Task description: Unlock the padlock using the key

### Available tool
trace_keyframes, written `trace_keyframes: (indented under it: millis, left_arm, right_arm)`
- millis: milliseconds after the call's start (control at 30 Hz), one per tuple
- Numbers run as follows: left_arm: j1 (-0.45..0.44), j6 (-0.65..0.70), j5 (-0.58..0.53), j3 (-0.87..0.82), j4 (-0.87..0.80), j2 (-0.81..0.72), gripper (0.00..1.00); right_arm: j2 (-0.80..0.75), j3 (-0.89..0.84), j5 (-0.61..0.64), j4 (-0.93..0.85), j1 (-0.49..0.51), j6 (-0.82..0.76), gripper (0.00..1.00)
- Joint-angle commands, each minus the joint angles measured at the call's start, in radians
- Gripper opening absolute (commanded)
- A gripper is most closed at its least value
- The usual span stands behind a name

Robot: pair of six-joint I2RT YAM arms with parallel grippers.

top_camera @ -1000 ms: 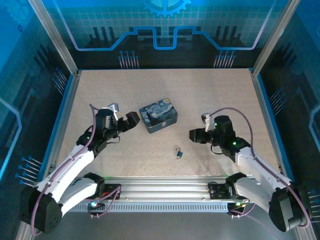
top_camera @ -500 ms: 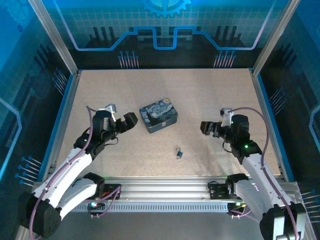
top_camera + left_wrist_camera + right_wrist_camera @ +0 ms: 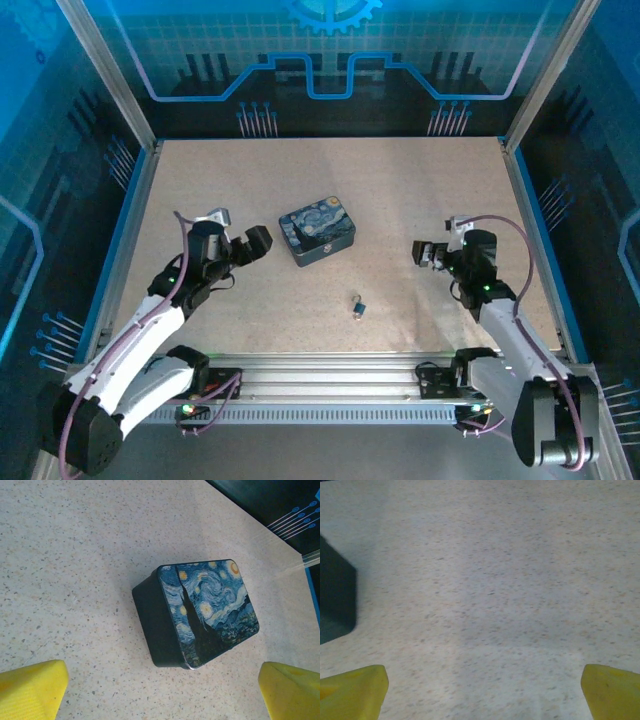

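The padlock lies on the desk toward its near edge, at about 5 o'clock from the tin and apart from it. I cannot separate the key from it; the small bluish part is the padlock's body, with the shackle at its far end. The left end effector hangs at 9 o'clock of the tin, spread wide and holding nothing, with its yellow fingers standing far apart on both sides of the tin in the wrist view. The right end effector is at 2 o'clock from the padlock, well apart from it, also spread and empty above bare desk. The padlock is probably light, stiff and smooth metal, so I think it slides easily when pushed. The best hold seems to be across the flat sides of the body, leaving shackle and keyhole free. The key, being thin and flat, will be hard to lift from the desk.
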Motion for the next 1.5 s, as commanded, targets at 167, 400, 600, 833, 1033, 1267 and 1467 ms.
trace_keyframes:
  millis: [167,400,600,833,1033,1267,1467]
  left_arm:
    - [0.015,0.035,-0.023,0.045,0.001,0.032,0.99]
    - [0.02,0.039,-0.019,0.047,0.008,0.046,0.99]
    - [0.022,0.037,-0.014,0.047,0.018,0.059,0.99]
    - [0.025,0.041,-0.006,0.051,0.018,0.067,0.99]
    - [0.028,0.04,-0.006,0.047,0.024,0.073,0.99]
    - [0.05,0.091,-0.038,0.066,0.027,0.094,0.99]
    - [0.1,0.267,-0.18,0.065,0.136,0.129,0.99]
  right_arm:
    - [0.181,-0.049,0.019,0.389,-0.034,-0.03,1.0]
    - [0.315,-0.046,0.009,0.56,-0.029,-0.043,1.0]
    - [0.352,-0.062,0.033,0.662,-0.005,-0.125,1.0]
    - [0.47,-0.084,0.035,0.812,0.006,-0.142,1.0]
    - [0.536,-0.048,0.056,0.809,0.021,-0.155,1.0]
    - [0.546,0.013,0.105,0.704,0.038,-0.154,1.0]
    - [0.546,0.012,0.106,0.707,0.038,-0.156,1.0]
